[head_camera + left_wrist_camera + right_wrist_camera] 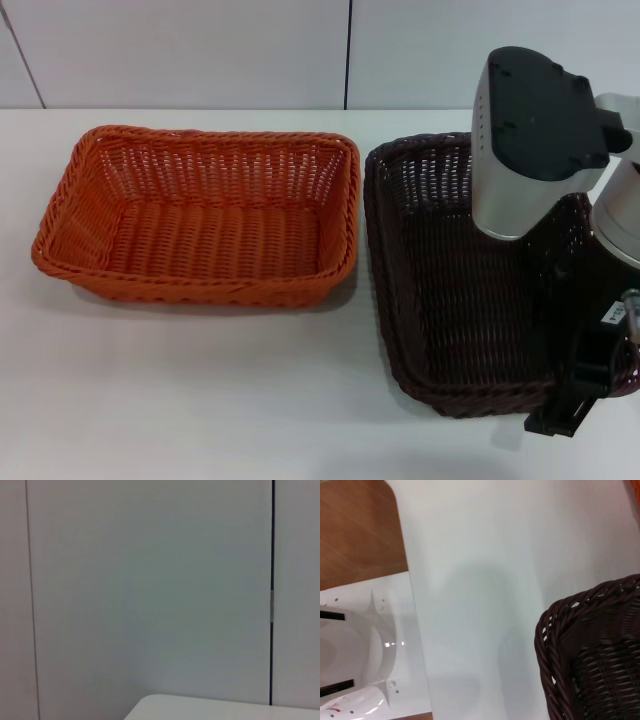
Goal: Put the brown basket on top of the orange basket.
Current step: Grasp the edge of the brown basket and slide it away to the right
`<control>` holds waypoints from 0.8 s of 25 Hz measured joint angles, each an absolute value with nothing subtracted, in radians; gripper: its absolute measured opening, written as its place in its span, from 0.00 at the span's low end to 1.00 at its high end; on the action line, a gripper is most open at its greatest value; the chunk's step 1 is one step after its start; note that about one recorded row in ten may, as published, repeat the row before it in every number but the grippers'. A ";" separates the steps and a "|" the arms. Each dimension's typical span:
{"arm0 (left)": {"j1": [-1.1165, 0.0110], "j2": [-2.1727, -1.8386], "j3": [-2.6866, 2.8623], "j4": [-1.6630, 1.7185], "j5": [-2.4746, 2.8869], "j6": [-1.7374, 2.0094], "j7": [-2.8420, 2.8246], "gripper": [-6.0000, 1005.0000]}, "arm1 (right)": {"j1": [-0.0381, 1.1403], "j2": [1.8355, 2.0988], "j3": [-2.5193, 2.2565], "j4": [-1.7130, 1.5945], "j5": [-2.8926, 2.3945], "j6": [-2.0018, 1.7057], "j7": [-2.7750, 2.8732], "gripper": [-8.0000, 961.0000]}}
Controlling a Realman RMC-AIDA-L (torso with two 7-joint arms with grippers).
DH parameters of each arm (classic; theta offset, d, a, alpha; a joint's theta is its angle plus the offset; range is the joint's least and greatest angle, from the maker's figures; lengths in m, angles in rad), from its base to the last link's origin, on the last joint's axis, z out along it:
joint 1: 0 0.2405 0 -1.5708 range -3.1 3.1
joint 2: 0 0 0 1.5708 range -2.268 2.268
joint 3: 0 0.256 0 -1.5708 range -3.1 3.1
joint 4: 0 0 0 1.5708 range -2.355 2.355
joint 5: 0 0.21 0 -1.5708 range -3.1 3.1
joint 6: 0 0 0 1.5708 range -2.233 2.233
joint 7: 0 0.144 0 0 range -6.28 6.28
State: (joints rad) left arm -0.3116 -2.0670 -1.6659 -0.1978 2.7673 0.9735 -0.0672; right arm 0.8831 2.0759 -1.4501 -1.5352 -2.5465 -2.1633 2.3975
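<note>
Head view: the orange basket [200, 215] sits on the white surface [200, 390] to the robot's left, and the brown basket [450, 290] stands just beside it on the right, their near rims close but apart. Both are upright, empty and about the same size. The right arm reaches down over the brown basket's right side, and the right tool [580, 395] sits at that basket's near right corner; dark parts overlap the dark weave there, so I cannot tell whether the tool is released or clenched on the rim. The left arm is not seen in this view.

Left wrist view: only a pale wall and a corner of the surface appear, so the left arm looks parked well away from the baskets, with its tool out of sight.

Right wrist view: a corner of the brown basket's braided rim and open-weave side shows against the surface; the robot's white body lies beyond the edge. No fingers of the tool appear here.

Handling, as a judgement: the brown basket looks light and fairly stiff, with some give in the weave. The thick braided rim is the sensible hold, pinched across a side or at a corner. Held at one corner it will likely hang tilted, so it needs lifting clear of the orange rim before being set down to nest squarely.
</note>
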 joint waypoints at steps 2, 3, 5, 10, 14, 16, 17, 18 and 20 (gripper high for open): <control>-0.306 -2.068 -1.666 -0.198 2.767 0.975 -0.069 0.77 | 0.883 2.076 -1.454 -1.534 -2.548 -2.160 2.397 0.81; -0.306 -2.068 -1.666 -0.198 2.767 0.975 -0.069 0.77 | 0.883 2.076 -1.460 -1.529 -2.551 -2.153 2.397 0.80; -0.301 -2.068 -1.666 -0.198 2.767 0.979 -0.071 0.77 | 0.882 2.076 -1.477 -1.514 -2.557 -2.137 2.396 0.80; -0.297 -2.067 -1.666 -0.198 2.767 0.989 -0.071 0.77 | 0.880 2.075 -1.519 -1.456 -2.568 -2.083 2.391 0.78; -0.296 -2.066 -1.666 -0.198 2.767 0.989 -0.071 0.77 | 0.879 2.076 -1.553 -1.410 -2.582 -2.037 2.385 0.77; -0.295 -2.065 -1.666 -0.198 2.767 0.991 -0.071 0.77 | 0.878 2.076 -1.569 -1.382 -2.585 -2.012 2.384 0.76; -0.295 -2.065 -1.666 -0.198 2.767 0.991 -0.070 0.77 | 0.878 2.076 -1.575 -1.364 -2.587 -1.996 2.384 0.76; -0.295 -2.065 -1.666 -0.198 2.767 0.991 -0.070 0.77 | 0.878 2.076 -1.580 -1.345 -2.588 -1.983 2.384 0.76; -0.296 -2.065 -1.666 -0.198 2.767 0.992 -0.068 0.77 | 0.881 2.076 -1.586 -1.319 -2.588 -1.964 2.384 0.75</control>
